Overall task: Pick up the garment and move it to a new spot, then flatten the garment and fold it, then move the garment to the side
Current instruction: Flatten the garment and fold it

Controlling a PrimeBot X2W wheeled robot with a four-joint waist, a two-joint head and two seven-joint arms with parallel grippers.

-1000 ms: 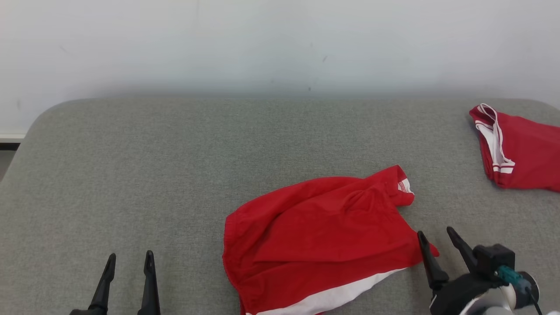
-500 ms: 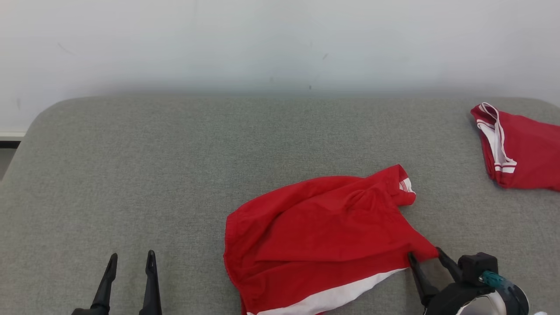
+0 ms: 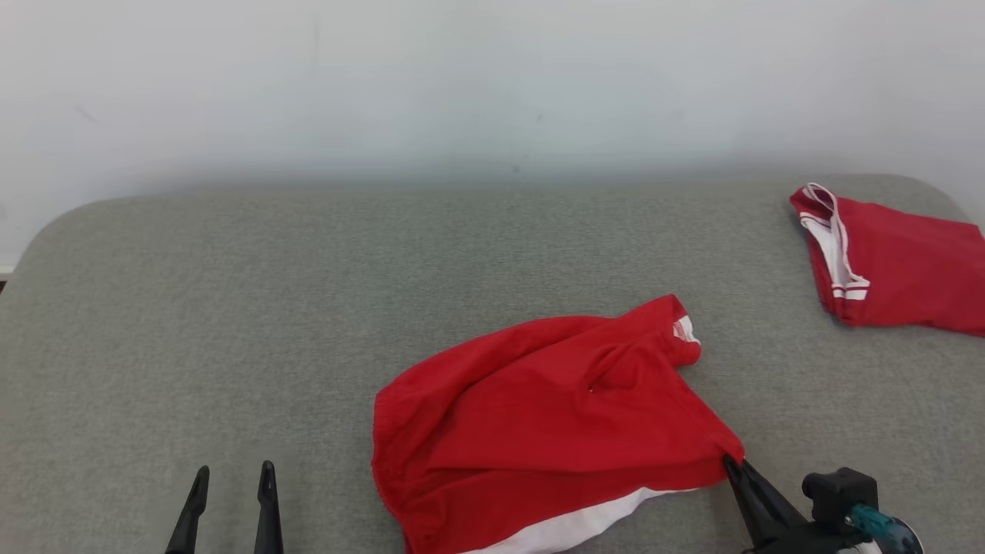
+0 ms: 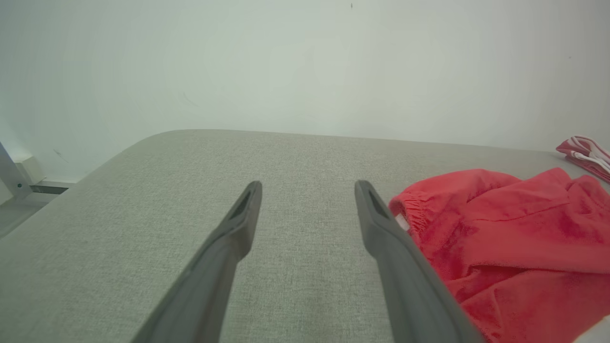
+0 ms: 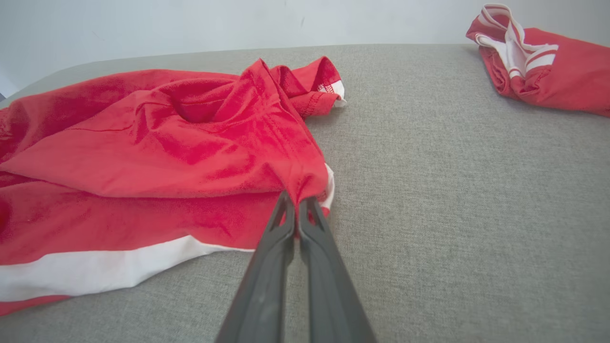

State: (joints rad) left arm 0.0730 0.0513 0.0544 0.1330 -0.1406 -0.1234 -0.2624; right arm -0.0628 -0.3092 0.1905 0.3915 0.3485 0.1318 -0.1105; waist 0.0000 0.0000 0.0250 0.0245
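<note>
The red shorts [image 3: 554, 415] are seen lying crumpled on the grey padded surface [image 3: 231, 308], right of centre and toward its near edge. A white band is shown along their nearest side, and a gathered waistband is turned to the left.

Over at the shorts' right-hand corner, the right gripper [image 3: 731, 462] is set low against the cloth. Its two dark fingers are pressed tight together, and a pinch of red fabric is caught between their tips. In the right wrist view the cloth is drawn into a small peak just where it is nipped. The rest of the shorts is left resting on the surface.

The left gripper [image 3: 233, 473] is held at the lower left, apart from the shorts. Its fingers are spread wide, and nothing is held between them.

A second red garment [image 3: 893, 261] with white trim is bunched at the far right of the surface, well apart from the shorts. A white wall [image 3: 462, 77] is seen behind.
</note>
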